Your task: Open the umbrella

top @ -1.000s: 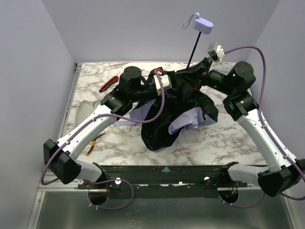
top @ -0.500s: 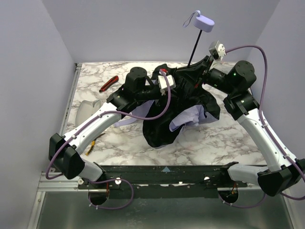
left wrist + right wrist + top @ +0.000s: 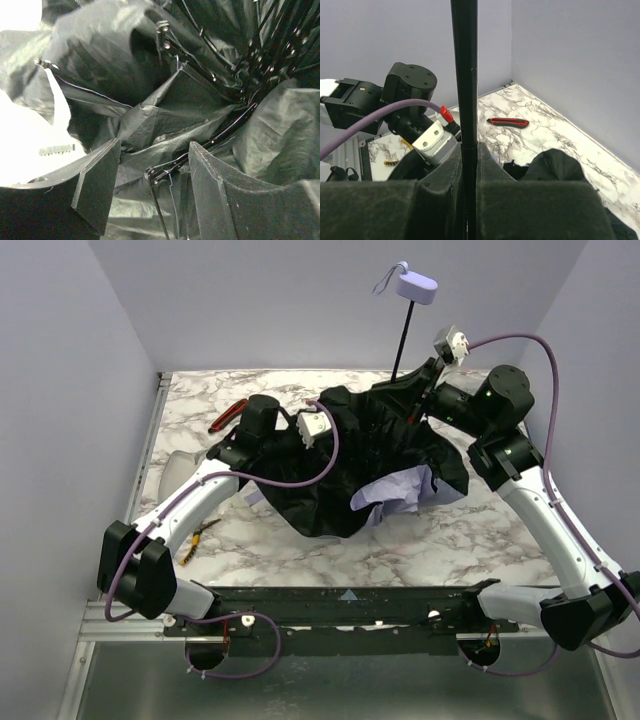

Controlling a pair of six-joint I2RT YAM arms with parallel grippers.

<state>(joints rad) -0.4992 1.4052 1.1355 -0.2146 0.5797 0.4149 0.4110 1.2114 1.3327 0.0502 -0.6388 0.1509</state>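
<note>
A half-opened folding umbrella sits in the centre of the overhead view on a marbled counter. Its canopy lies crumpled with the black lining facing up. Folds of pale lavender fabric show at its lower right.

A thin black shaft rises at a tilt from the canopy toward the upper right of the frame. It ends in a small lavender handle with a loop strap.

The right tool, at the upper right edge of the canopy, is closed tight around the shaft, low down near the fabric.

The left tool is at the canopy's upper left edge, pushed into the lining. Its jaws stand apart and clamp nothing. Wrinkled black cloth and a thin metal rib lie between them.
</note>
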